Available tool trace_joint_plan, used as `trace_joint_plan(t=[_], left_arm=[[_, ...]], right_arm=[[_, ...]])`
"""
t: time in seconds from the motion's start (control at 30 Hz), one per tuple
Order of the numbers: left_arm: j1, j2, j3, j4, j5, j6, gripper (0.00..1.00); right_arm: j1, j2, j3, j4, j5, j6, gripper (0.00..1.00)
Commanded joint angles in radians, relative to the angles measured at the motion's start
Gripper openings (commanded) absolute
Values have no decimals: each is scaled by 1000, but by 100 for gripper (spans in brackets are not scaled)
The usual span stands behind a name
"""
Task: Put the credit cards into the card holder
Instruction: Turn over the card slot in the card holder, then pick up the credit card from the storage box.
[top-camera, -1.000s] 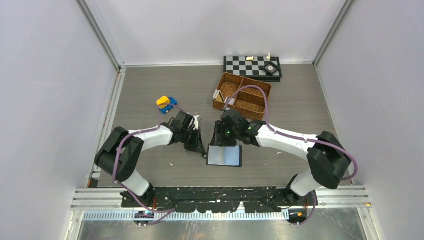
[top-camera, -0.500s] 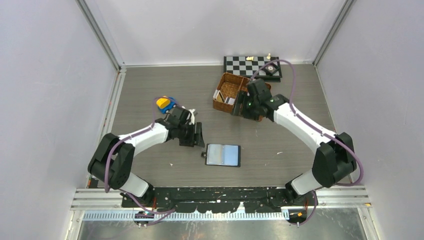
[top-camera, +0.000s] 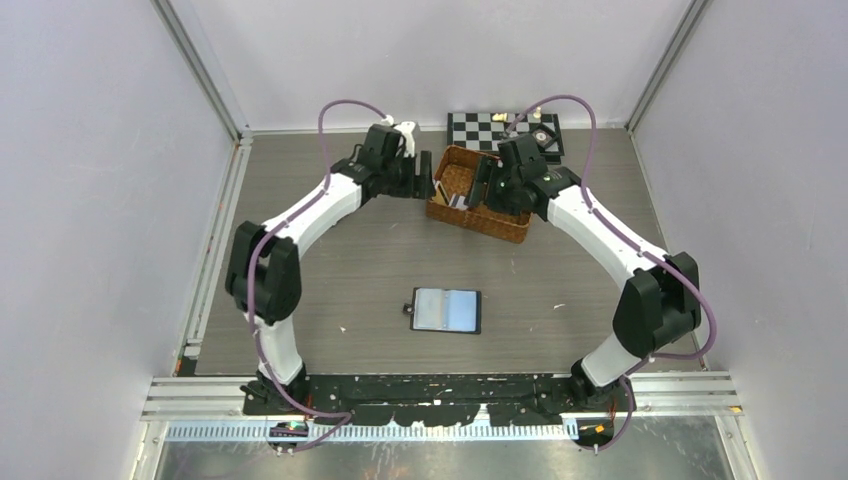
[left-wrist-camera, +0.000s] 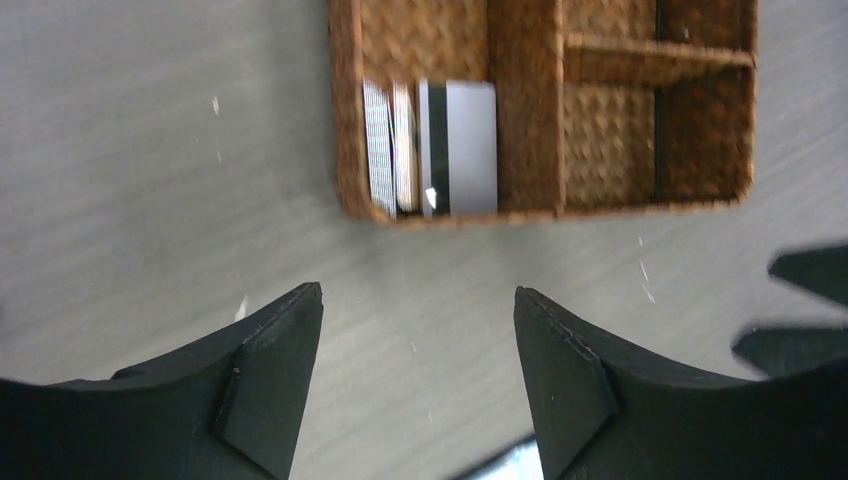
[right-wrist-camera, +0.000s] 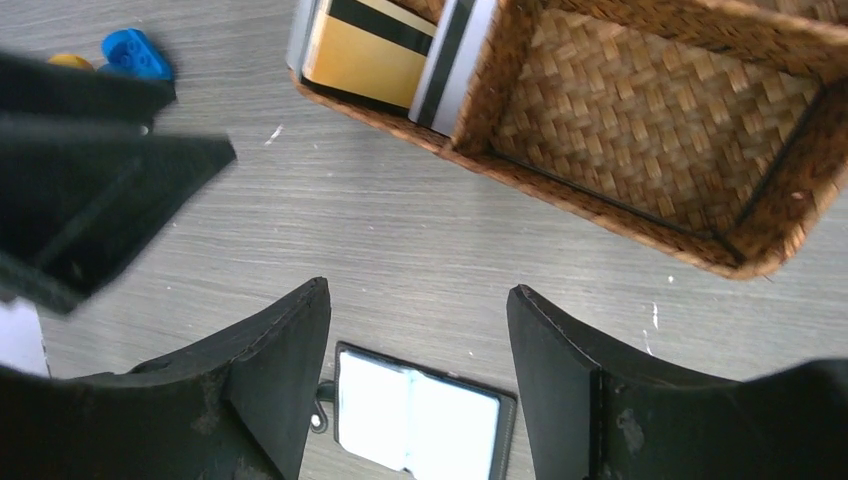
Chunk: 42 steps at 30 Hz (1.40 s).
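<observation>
From above, we see the card holder lying open on the desk, near the front edge and well apart from both arms. The credit cards stand on edge in the left end of a brown wicker basket farther back, with a chessboard behind it. The left gripper hangs just left of the basket and the right gripper is over it. In the left wrist view, the left gripper has its fingers spread wide with nothing between them, over bare desk just short of the basket, where the cards lean side by side. In the right wrist view, the right gripper is likewise spread and empty. The open card holder shows between its fingers, the basket beyond, a tan-orange card among the cards, and a blue toy at the upper left.
</observation>
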Motion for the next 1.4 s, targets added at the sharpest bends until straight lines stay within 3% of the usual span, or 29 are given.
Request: trace_joint_plan(t=[0.0,0.27,0.53,0.67,0.9,1.27,1.37], left_arm=[[4,139,185,-32,-60,84,73],[-3,350,402,-93,-52,129,80],[-14,496,588,-229,-138,227,82],[-15,497,595,-250,-213,263,78],[-15,443,570,-247,-223,270,66],[-15,399,579,-263,-226,285,61],[-15,396,581,-269,-224,287,53]], right_arm=[[-22,-103,-60,-4,19,-17,71],[-64,-207,-181,11,8,-3,72],[-81,-243,-254,18,-11,6,72],[-89,-248,-269,21,-20,14,72],[-93,-246,-268,27,-34,23,72],[-93,-238,-275,29,-54,36,71],[-92,-233,-275,28,-57,38,71]])
